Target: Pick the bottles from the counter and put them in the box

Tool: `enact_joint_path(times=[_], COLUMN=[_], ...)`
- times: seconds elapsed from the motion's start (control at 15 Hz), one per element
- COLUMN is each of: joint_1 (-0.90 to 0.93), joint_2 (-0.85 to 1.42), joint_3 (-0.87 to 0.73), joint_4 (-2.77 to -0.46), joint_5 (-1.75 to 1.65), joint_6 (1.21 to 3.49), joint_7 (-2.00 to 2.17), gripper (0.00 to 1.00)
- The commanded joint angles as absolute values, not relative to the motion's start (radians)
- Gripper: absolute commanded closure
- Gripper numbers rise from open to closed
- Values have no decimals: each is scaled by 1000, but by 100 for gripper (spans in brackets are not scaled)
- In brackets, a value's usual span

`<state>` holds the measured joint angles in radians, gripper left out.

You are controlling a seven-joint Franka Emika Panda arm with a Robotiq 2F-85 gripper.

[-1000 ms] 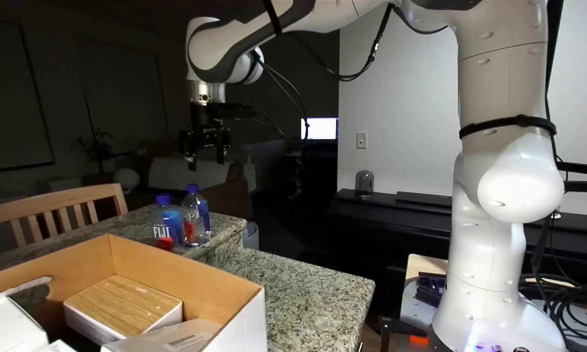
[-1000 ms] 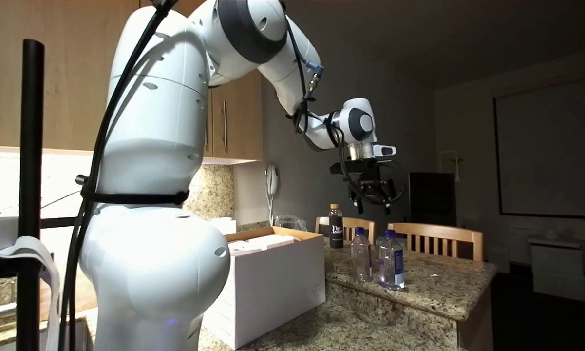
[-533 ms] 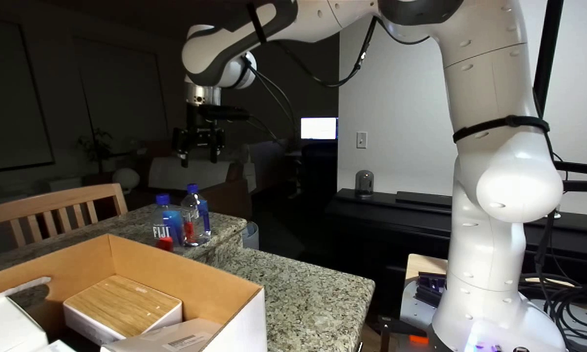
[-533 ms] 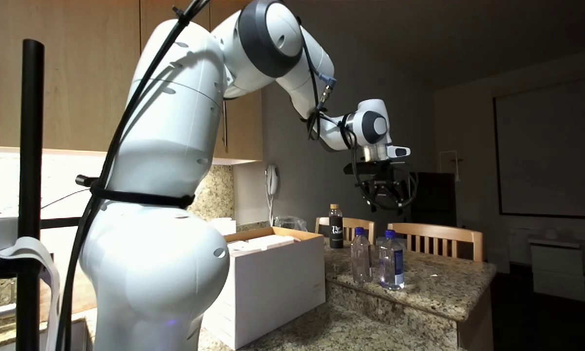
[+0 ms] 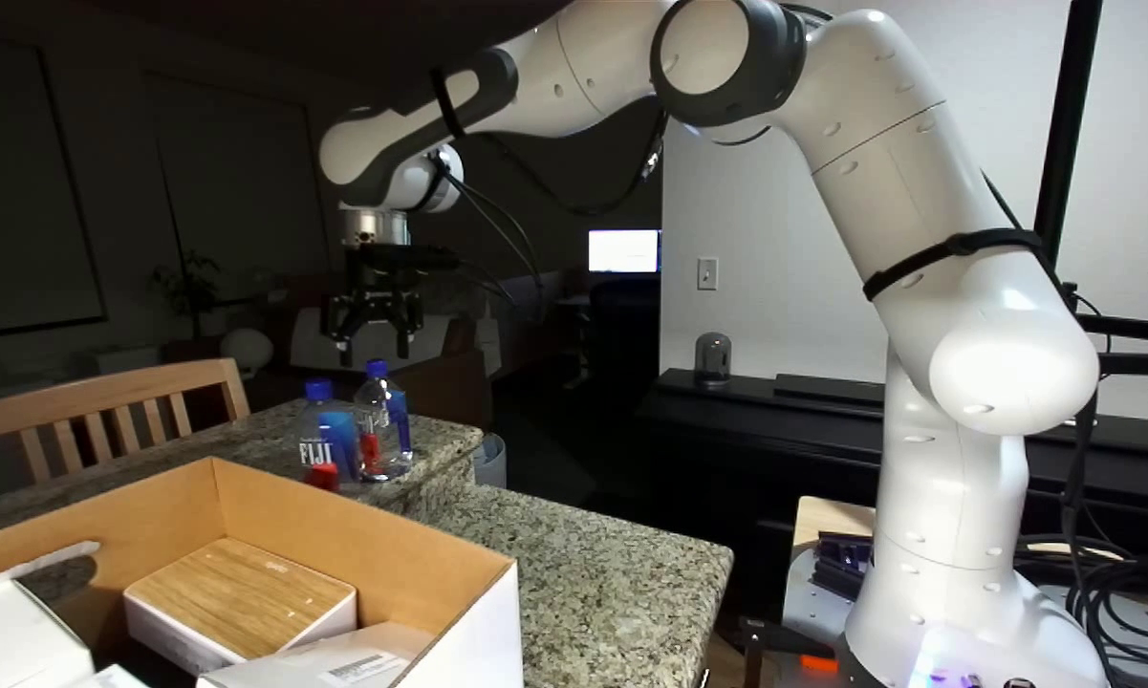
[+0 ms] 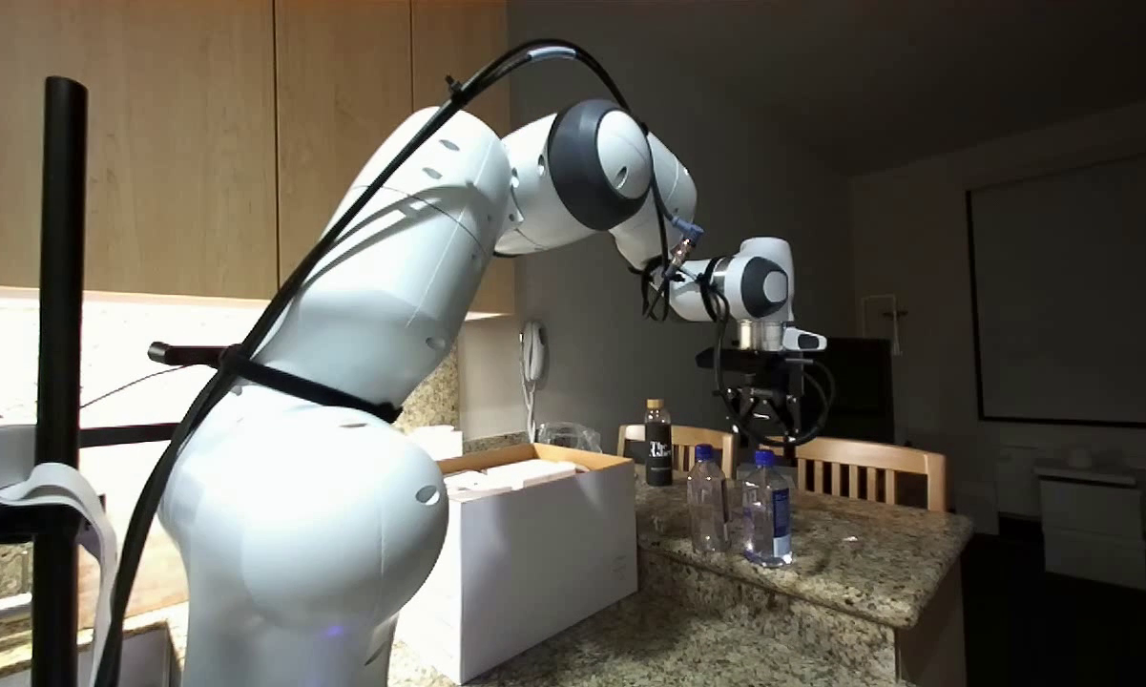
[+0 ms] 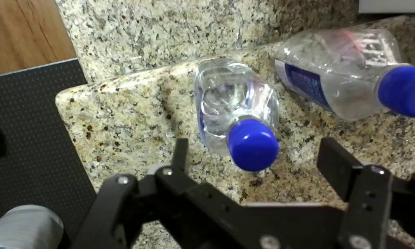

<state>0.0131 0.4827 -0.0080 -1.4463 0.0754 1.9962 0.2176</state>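
The step in hand looks to be grasping the corner bottle [image 7: 232, 105], which stands upright just inside the stepped edge of the counter [image 7: 124, 121], toward its open corner; the inner bottle [image 6: 708, 504] stands beside it along that edge, toward the box [image 6: 544, 563]; best centre on the cap [image 7: 253, 145], descend straight and close gently on the neck, as thin plastic may dent and a bump might tip it off the edge; the gripper [image 5: 374, 348] hangs above, its fingers [image 7: 337, 167] spread well wider than the cap, holding and touching nothing.
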Motion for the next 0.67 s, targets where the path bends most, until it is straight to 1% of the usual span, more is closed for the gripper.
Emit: enact_joint_path(times=[0.0, 0.07, 0.47, 0.53, 0.6], joint_1=[17, 19, 23, 23, 24], joint_2=[567, 585, 660, 669, 677], joint_3=[-13, -14, -16, -17, -18], joint_4=[-1315, -1287, -1161, -1146, -1134], joint_5=[80, 78, 75, 74, 74], joint_6=[1891, 1872, 1788, 1780, 1772], joint_7=[239, 241, 246, 247, 248], gripper=[34, 43, 82, 88, 90])
